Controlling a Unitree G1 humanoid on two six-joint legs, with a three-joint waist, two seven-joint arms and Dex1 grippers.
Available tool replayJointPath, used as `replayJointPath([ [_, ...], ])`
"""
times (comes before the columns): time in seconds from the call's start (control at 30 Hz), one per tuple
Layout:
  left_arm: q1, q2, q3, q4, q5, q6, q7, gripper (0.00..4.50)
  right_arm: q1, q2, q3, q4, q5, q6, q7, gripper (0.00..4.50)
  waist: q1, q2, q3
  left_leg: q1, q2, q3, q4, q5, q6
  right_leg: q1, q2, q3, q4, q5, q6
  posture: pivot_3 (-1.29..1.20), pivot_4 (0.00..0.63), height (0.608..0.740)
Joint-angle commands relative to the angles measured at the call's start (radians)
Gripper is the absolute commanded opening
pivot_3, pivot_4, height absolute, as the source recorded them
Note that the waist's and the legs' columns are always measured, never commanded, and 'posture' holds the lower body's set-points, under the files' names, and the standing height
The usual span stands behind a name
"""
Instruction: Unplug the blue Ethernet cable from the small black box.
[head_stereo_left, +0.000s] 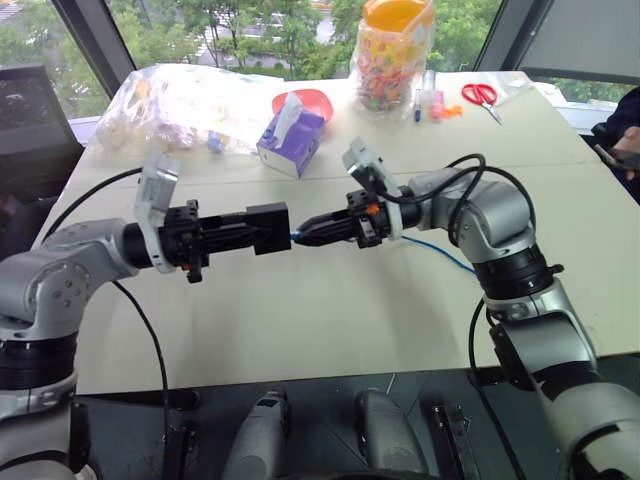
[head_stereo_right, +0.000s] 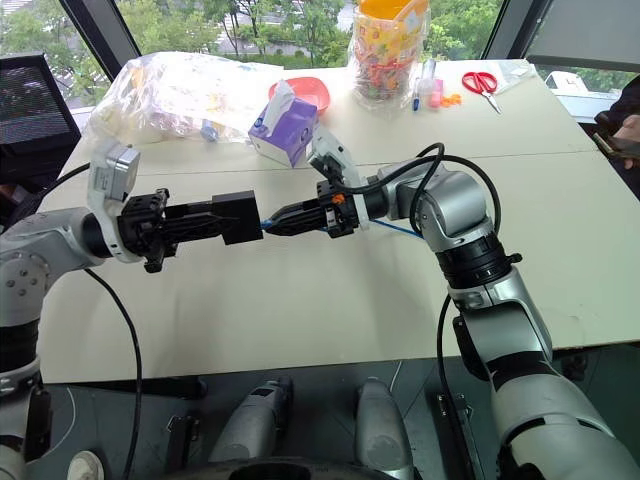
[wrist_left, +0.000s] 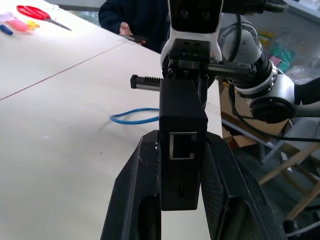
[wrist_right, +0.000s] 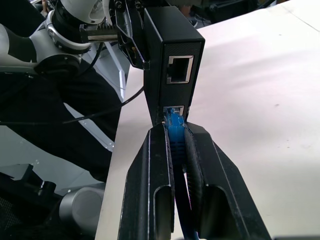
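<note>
**Plug pinched, still seated in the port**

The left claw (head_stereo_left: 262, 230) clamps the small black box (head_stereo_left: 268, 228) in mid-air above the desk (head_stereo_left: 330, 320). At its 3 o'clock the right claw (wrist_right: 179, 145) is closed on the blue Ethernet cable (wrist_right: 175, 131) right at the plug, which sits in the lower port.

Risks, as I judge them: if the latch tab is not pressed, a pull could drag the box out of the left claw or slip along the cord. A skewed pull may jam the plug.

Room: bare desk below; the tissue box (head_stereo_left: 290, 135) sits at 12 o'clock, well apart.
</note>
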Motion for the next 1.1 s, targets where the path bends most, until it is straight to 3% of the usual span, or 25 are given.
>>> replayJointPath([
  [0.03, 0.001, 0.013, 0.021, -0.029, -0.014, -0.009, -0.004, 0.49, -0.003, -0.007, -0.008, -0.035, 0.013, 0.007, 0.001, 0.18, 0.000, 0.000, 0.000, 0.000, 0.000, 0.000, 0.000, 0.000, 0.000, 0.000, 0.000, 0.000, 0.000, 0.000, 0.000, 0.00, 0.150, 0.728],
  [0.43, 0.013, 0.038, 0.071, -0.052, -0.087, 0.039, 0.011, 0.49, 0.027, -0.067, -0.035, 0.106, 0.001, -0.004, 0.036, 0.18, 0.000, 0.000, 0.000, 0.000, 0.000, 0.000, 0.000, 0.000, 0.000, 0.000, 0.000, 0.000, 0.000, 0.000, 0.000, 0.00, 0.150, 0.728],
  [0.57, 0.034, 0.049, 0.079, -0.069, -0.101, 0.045, 0.007, 0.49, 0.061, -0.128, 0.037, 0.157, -0.122, -0.171, 0.056, 0.18, 0.006, -0.001, 0.000, 0.000, 0.000, 0.001, 0.000, 0.000, 0.000, 0.000, 0.000, 0.000, -0.001, 0.000, 0.000, 0.00, 0.150, 0.728],
  [0.83, 0.054, 0.057, 0.067, -0.083, -0.090, 0.031, -0.001, 0.49, 0.034, -0.121, 0.037, 0.282, -0.234, -0.355, 0.059, 0.18, -0.006, -0.002, 0.001, -0.001, 0.002, 0.004, -0.001, 0.000, 0.000, 0.000, 0.001, 0.001, -0.004, 0.001, -0.001, 0.00, 0.150, 0.728],
  [1.07, 0.058, -0.002, 0.007, -0.046, 0.010, -0.054, 0.035, 0.49, -0.058, 0.007, -0.030, 0.599, -0.370, -0.570, -0.227, 0.18, 0.002, -0.003, 0.001, 0.000, 0.002, 0.004, -0.001, 0.000, 0.001, 0.000, 0.002, 0.001, -0.005, 0.002, -0.002, 0.00, 0.150, 0.728],
  [1.1, 0.058, -0.039, -0.032, -0.031, 0.084, -0.125, 0.063, 0.49, -0.085, 0.028, -0.041, 0.688, -0.401, -0.613, -0.326, 0.18, 0.003, -0.003, 0.001, -0.001, 0.002, 0.004, -0.001, 0.000, 0.001, 0.000, 0.002, 0.001, -0.005, 0.002, -0.002, 0.00, 0.150, 0.728],
])
